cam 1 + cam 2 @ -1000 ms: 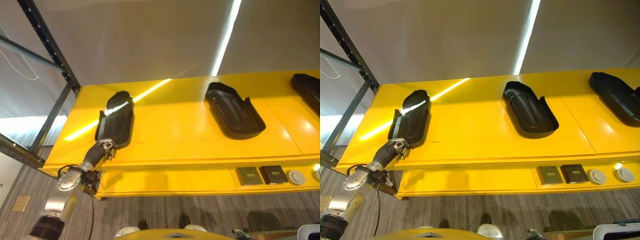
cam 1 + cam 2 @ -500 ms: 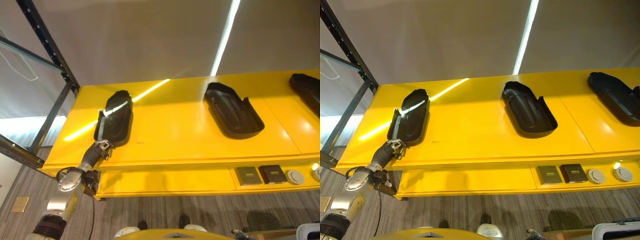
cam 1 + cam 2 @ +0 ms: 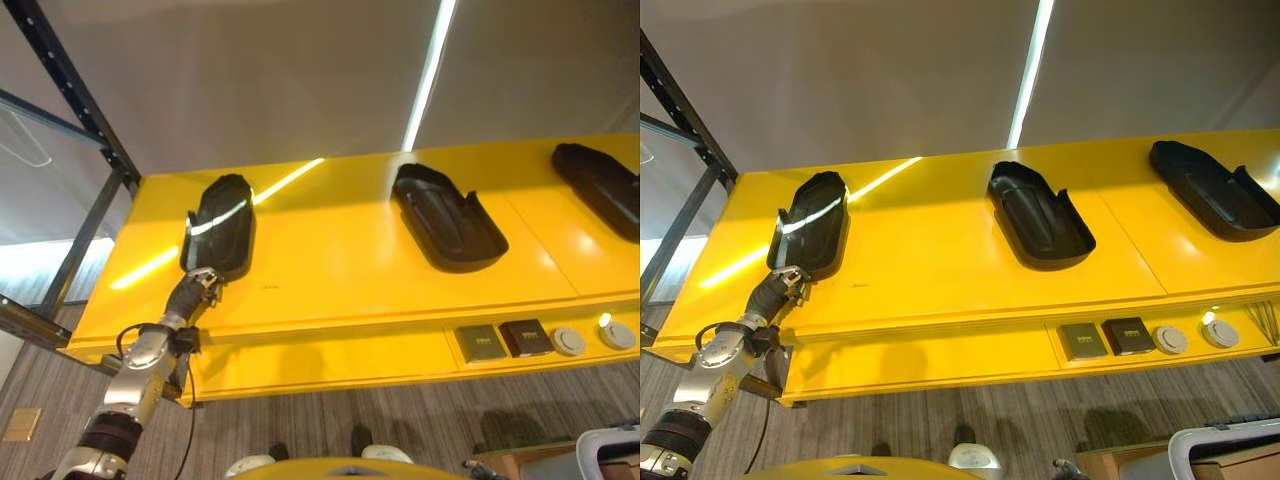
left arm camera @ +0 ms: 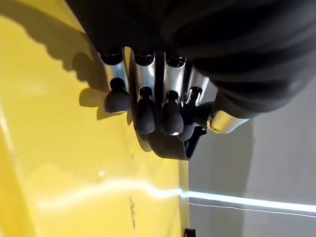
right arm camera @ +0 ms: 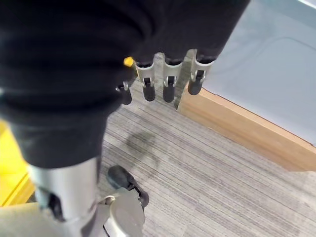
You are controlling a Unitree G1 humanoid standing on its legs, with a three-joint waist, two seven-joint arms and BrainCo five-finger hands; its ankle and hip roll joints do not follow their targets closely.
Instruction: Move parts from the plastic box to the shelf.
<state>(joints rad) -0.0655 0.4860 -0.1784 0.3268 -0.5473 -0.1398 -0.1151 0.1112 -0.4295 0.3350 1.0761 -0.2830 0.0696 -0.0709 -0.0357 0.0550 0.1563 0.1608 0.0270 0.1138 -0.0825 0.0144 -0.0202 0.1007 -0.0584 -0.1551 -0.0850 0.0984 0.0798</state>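
On the glossy yellow metal shelf [image 3: 350, 270], three black moulded plastic tray-shaped parts lie in a row, well apart from one another. The left part [image 3: 219, 226] rests near the shelf's left end, the middle part [image 3: 446, 216] sits toward the centre, and the right part [image 3: 1212, 189] lies near the shelf's right end. The robot's left hand [image 3: 199, 286] reaches up to the shelf's front edge, at the near end of the left part; in its wrist view the fingers [image 4: 145, 111] are curled around the part's dark end, which shows just past the fingertips. The right hand [image 5: 165, 81] hangs over grey carpet, fingers relaxed and straight, beside a wooden-edged grey platform [image 5: 237, 131].
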